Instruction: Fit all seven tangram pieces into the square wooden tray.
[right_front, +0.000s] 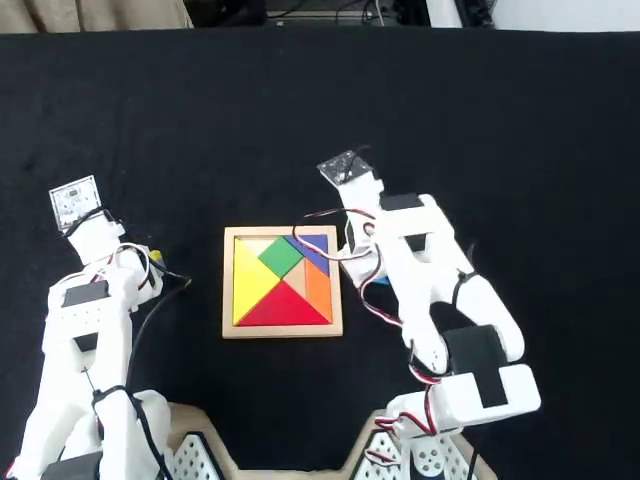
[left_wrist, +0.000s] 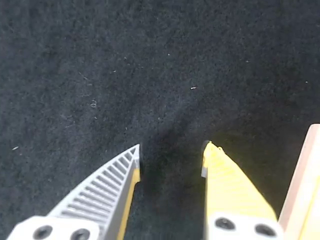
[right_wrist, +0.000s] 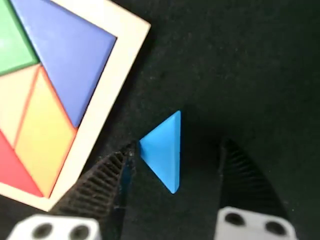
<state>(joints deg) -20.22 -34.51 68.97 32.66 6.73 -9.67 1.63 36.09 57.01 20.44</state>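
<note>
square wooden tray (right_front: 228, 285) holding five coloured pieces, small blue triangle (right_wrist: 162, 150) on the black cloth (right_front: 150, 130) just outside the tray, right gripper (right_wrist: 178, 146) spread wide either side of it, left gripper (left_wrist: 172, 146) parted and empty beside the tray's opposite edge

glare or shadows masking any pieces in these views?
High view: even light, no glare on the square wooden tray; the black tablecloth swallows shadows. Right wrist view: the small blue triangle piece is evenly lit inside the open right pincer. Left wrist view: a soft dark shadow lies on the cloth inside the open left pincer.
</note>
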